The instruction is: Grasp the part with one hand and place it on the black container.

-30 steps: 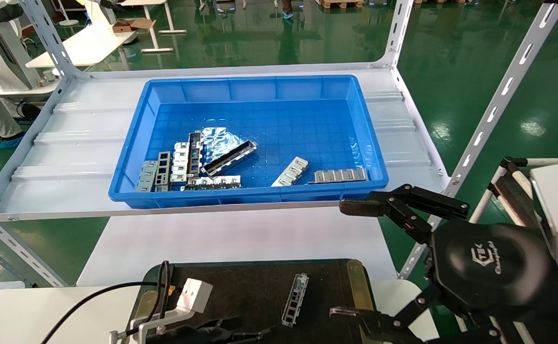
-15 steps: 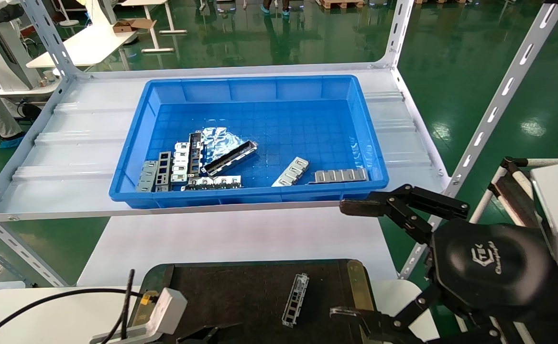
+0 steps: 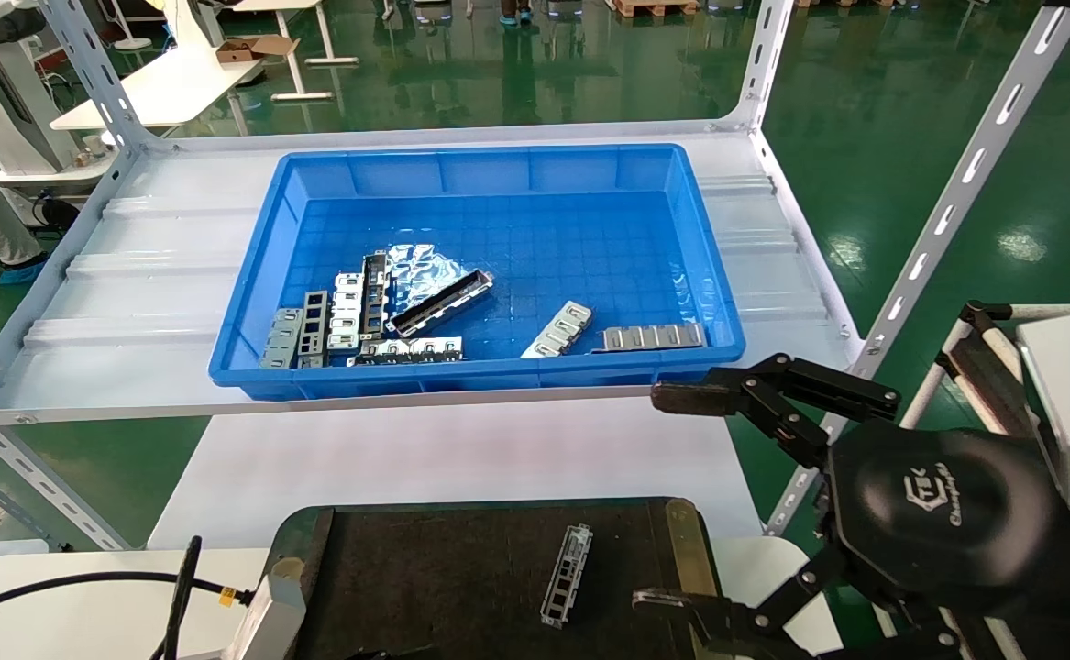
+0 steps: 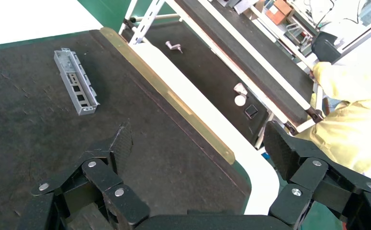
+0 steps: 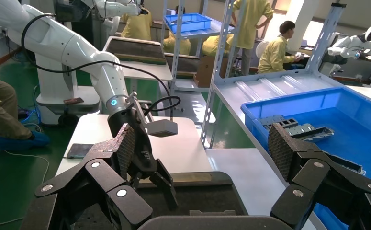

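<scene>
The slim silver-grey metal channel part [image 3: 567,575] with its row of rectangular cutouts lies flat on the matte floor of the wide black container [image 3: 461,559], toward the tray's 3 o'clock side, its long axis running roughly 12 to 6 o'clock with a slight lean. Nothing touches it. The left wrist view shows the same part [image 4: 75,81] lying free beside the brass-coloured strip [image 4: 166,93] along the tray's edge.

The black left gripper [image 4: 200,143] with jointed link fingers hangs above the tray floor, jaws spread wide and holding nothing; in the head view it is almost wholly cut off at the lower edge, only its grey wrist box [image 3: 269,614] and cable showing at about 7 o'clock.

The black right gripper [image 3: 672,500] sits at 4 o'clock in the head view, beyond the tray's brass edge, jaws also spread wide and empty; its lower finger is partly cut off by the frame.

On the white shelf at 12 o'clock stands a blue plastic bin [image 3: 475,174] with several silver metal pieces [image 3: 379,312] heaped together, their overlaps hard to sort out.
</scene>
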